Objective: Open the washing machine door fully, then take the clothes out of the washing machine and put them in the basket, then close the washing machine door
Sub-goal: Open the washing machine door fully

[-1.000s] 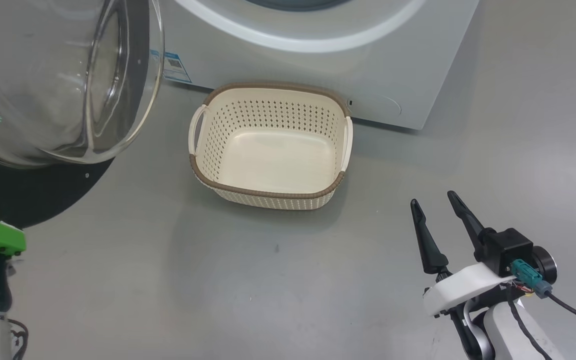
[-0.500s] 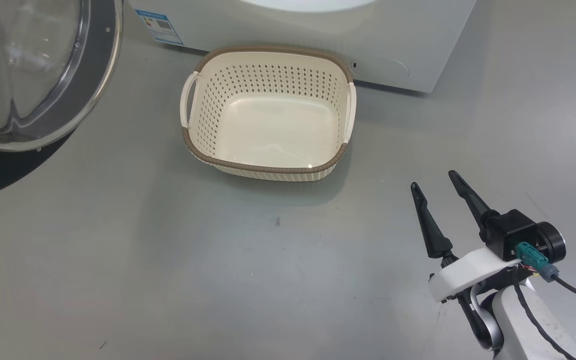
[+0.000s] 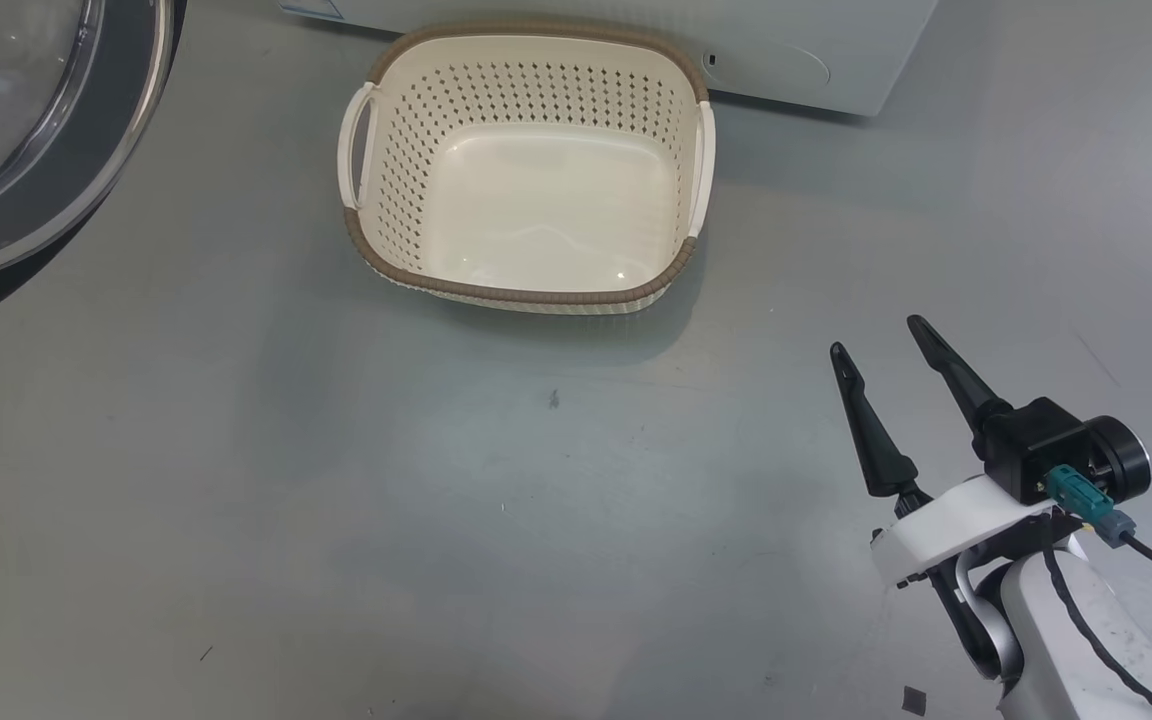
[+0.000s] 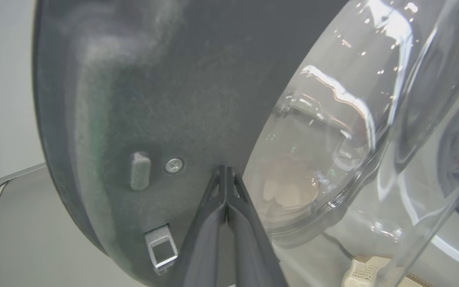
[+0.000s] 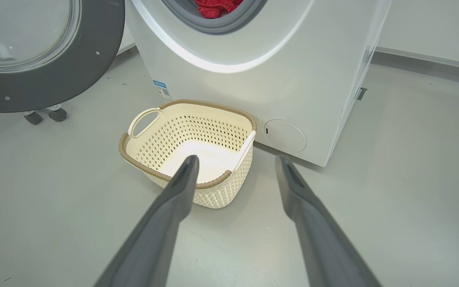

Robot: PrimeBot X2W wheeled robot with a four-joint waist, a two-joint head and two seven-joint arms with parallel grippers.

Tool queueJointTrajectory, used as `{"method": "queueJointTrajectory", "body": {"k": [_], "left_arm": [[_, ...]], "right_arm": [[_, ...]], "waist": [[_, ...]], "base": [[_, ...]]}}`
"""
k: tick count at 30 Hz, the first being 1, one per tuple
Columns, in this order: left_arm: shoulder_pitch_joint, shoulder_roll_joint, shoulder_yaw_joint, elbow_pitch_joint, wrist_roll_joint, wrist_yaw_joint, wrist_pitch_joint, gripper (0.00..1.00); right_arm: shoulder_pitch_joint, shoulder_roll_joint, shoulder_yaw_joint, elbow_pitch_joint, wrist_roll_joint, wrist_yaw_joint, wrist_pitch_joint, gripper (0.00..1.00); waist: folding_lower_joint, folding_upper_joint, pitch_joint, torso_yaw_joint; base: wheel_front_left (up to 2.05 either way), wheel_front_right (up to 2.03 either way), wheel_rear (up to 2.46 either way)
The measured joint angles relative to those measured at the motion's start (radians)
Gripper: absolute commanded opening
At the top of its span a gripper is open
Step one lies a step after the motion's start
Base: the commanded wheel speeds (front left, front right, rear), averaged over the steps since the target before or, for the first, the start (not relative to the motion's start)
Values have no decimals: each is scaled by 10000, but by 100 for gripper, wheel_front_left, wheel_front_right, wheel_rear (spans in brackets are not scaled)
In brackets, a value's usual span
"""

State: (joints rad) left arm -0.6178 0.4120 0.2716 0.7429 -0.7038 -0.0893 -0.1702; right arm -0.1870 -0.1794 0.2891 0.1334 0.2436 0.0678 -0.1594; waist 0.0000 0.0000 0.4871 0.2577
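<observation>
The left gripper (image 4: 225,169), fingers pressed together, noses the washing machine door (image 4: 153,79), probably to swing it clear of the washing machine (image 5: 293,59), where red clothes (image 5: 217,7) wait above the basket (image 3: 526,292) at its foot, the spread right gripper (image 3: 878,336) near.

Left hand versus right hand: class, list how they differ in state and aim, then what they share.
The left hand is shut, fingers together; the right hand is open, fingers spread. The left hand points at the dark rim of the washing machine door; the right hand hangs over the floor near the basket. Both have two long dark fingers and hold nothing.
</observation>
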Motion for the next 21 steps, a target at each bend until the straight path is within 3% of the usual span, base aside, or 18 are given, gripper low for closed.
{"method": "queueJointTrajectory", "body": {"k": [21], "left_arm": [[-244,-157,-886,1126,541,-228,-447,0]], "right_arm": [[-43,205,-82,309,128,2,-219,100]], "waist": [[0,0,-576,120]], "base": [[0,0,0]]}}
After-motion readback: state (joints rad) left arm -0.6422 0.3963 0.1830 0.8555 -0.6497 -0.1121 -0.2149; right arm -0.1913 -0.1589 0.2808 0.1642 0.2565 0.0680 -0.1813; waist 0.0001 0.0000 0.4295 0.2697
